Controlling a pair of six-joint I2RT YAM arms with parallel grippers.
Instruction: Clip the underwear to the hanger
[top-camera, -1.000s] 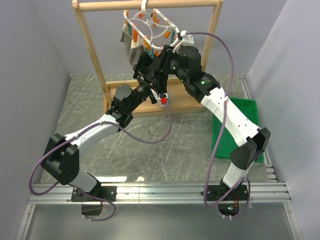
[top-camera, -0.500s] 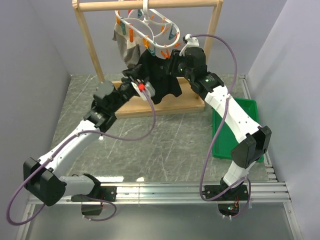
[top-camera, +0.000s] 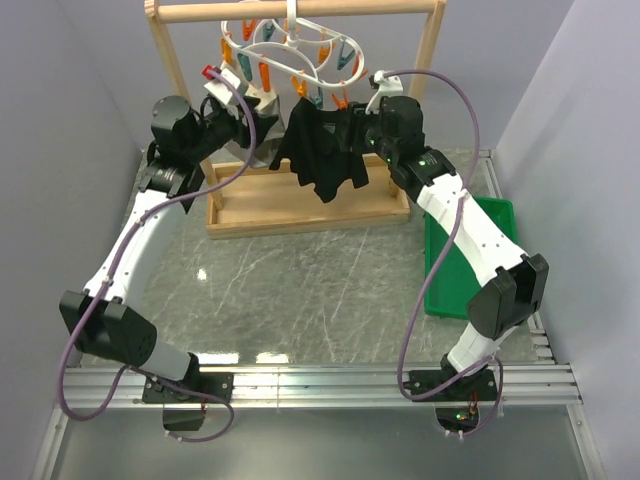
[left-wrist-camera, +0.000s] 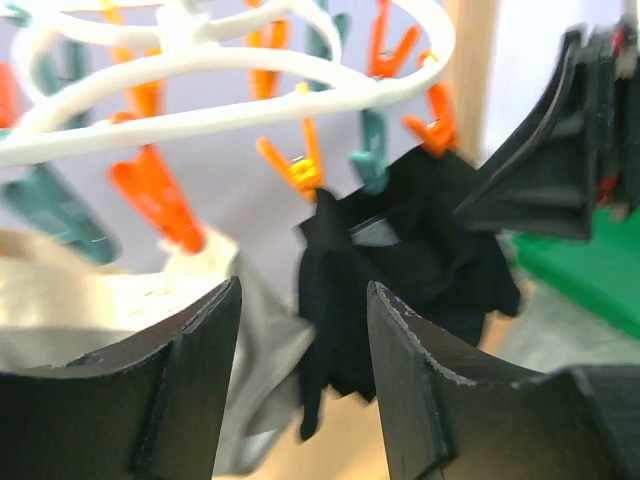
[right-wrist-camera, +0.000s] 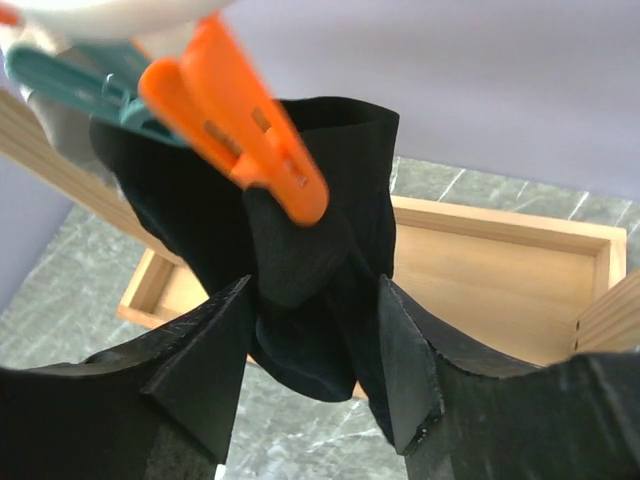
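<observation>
Left claw off underwear now, part open

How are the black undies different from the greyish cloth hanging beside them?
The underwear is black; the other garment is pale grey-beige. The underwear hangs on the side of the hanger nearer the right arm, while the grey-beige garment hangs nearer the left arm. Orange pegs pinch the underwear's top corners; the grey-beige garment's pegs are hard to make out. Both are soft cloth hanging from the same hanger.
</observation>
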